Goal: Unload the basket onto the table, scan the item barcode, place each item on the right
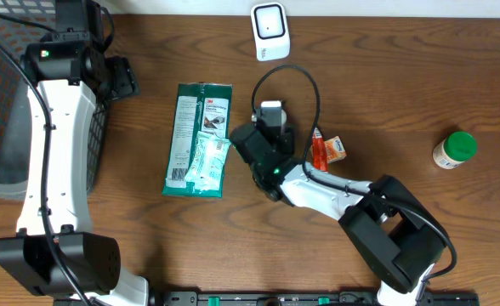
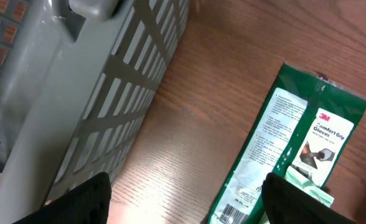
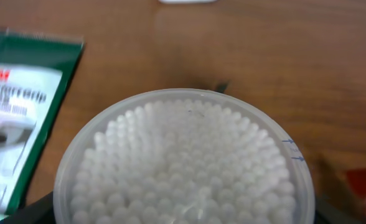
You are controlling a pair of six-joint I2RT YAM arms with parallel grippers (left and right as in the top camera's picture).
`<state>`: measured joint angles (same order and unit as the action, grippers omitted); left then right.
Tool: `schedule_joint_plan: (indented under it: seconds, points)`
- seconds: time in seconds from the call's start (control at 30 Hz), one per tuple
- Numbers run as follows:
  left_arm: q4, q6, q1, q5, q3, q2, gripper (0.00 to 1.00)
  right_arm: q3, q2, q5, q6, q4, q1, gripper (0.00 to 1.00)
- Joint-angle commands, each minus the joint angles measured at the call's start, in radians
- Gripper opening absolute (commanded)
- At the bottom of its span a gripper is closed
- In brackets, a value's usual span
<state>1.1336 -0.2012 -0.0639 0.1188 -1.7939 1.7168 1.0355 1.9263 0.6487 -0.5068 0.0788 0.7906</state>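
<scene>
**Q:** Wooden table [image 1: 403, 76] all round, I see. What has your right gripper [image 3: 182, 214] got?

**Me:** It is clamped on a clear round tub of cotton swabs [image 3: 183, 162], with one finger on each side of the tub.

**Q:** And the scanner?

**Me:** The white scanner [image 1: 269, 31] stands ahead of that gripper, well apart from it. The green glove packet [image 1: 199, 140] lies flat just to its left.

**Q:** Your other arm?

**Me:** My left gripper [image 2: 186, 208] hangs with its jaws wide and nothing between them. The grey basket [image 2: 58, 93] is on its left and the packet on its right.
</scene>
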Motion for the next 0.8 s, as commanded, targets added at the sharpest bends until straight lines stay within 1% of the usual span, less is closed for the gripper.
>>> schedule_joint_plan:
  seconds: [0.0,0.07,0.1,0.13,0.17,0.2,0.23,0.27,0.37,0.43,0.47,0.6,0.77]
  points:
    - [0.002,0.017,-0.010,0.027,0.006,0.011,0.78,-0.008,0.010,-0.014,0.008,-0.004,0.019,0.01]
    - [0.002,0.017,-0.010,0.027,0.006,0.011,0.78,-0.008,0.010,-0.014,0.008,-0.004,0.023,0.11]
    - [0.002,0.017,-0.010,0.027,0.006,0.011,0.78,-0.008,0.010,-0.014,0.008,-0.004,0.025,0.14]
    - [0.002,0.017,-0.010,0.027,0.006,0.011,0.78,-0.008,0.010,-0.014,0.008,-0.004,0.026,0.20]
    - [0.002,0.017,-0.010,0.027,0.006,0.011,0.78,-0.008,0.010,-0.014,0.009,-0.004,0.027,0.31]
    - [0.002,0.017,-0.010,0.027,0.006,0.011,0.78,-0.008,0.010,-0.014,0.019,-0.004,0.027,0.40]
    - [0.002,0.017,-0.010,0.027,0.006,0.011,0.78,-0.008,0.010,-0.014,0.037,-0.004,0.027,0.55]
    - [0.002,0.017,-0.010,0.027,0.006,0.011,0.78,-0.008,0.010,-0.014,0.060,-0.004,0.027,0.62]
    - [0.002,0.017,-0.010,0.027,0.006,0.011,0.78,-0.008,0.009,-0.014,0.136,-0.008,0.031,0.70]
    - [0.002,0.017,-0.010,0.027,0.006,0.011,0.78,-0.007,0.008,-0.014,0.167,-0.011,0.040,0.80]
    - [0.002,0.017,-0.010,0.027,0.006,0.011,0.78,-0.007,0.008,-0.014,0.173,-0.011,0.044,0.84]
    - [0.002,0.017,-0.010,0.027,0.006,0.011,0.78,-0.007,0.008,-0.014,0.175,-0.013,0.064,0.88]
    - [0.002,0.017,-0.010,0.027,0.006,0.011,0.78,-0.007,0.001,-0.010,0.176,-0.019,0.080,0.97]
